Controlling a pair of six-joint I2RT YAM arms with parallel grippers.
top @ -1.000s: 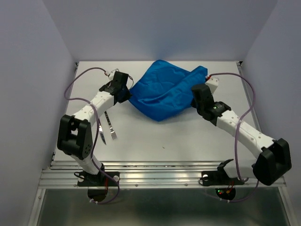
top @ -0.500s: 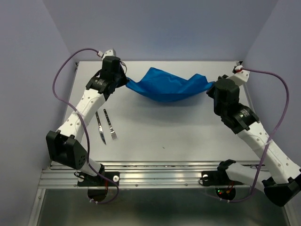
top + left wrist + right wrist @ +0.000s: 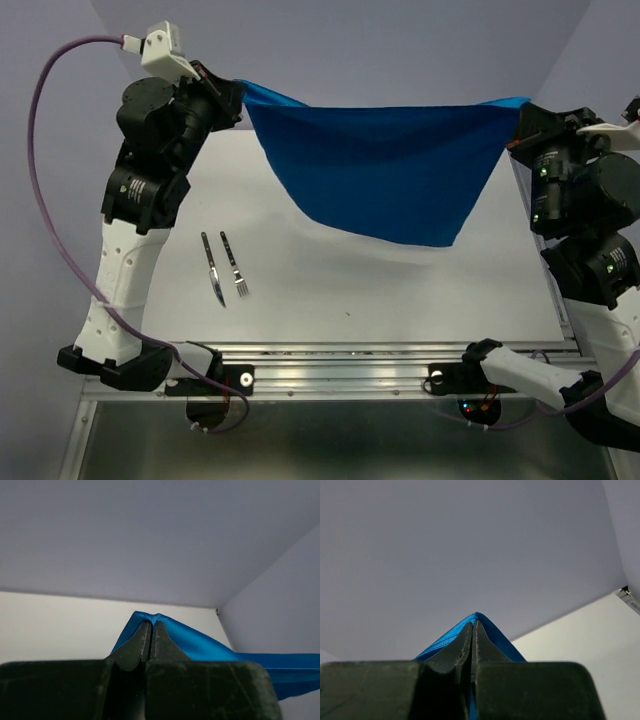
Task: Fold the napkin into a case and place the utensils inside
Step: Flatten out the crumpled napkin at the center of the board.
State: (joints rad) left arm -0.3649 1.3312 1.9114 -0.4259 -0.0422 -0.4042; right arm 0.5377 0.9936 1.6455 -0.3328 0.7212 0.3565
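The bright blue napkin [image 3: 385, 170] hangs spread in the air between both arms, its lower corner dipping toward the table. My left gripper [image 3: 238, 95] is shut on its upper left corner, and the cloth [image 3: 200, 642] wraps over the closed fingertips. My right gripper [image 3: 518, 112] is shut on the upper right corner, blue cloth [image 3: 447, 639] peeking past its tips. The knife [image 3: 212, 269] and fork [image 3: 234, 265] lie side by side on the table at the left, well below the left gripper. No folded case shows.
The white table [image 3: 330, 290] is walled by grey panels on three sides. A metal rail [image 3: 330, 365] runs along its near edge. Purple cables loop off both arms.
Both arms have risen high and spread apart, lifting the napkin off the table and stretching it from a crumpled heap into a hanging sheet. The utensils have not moved.
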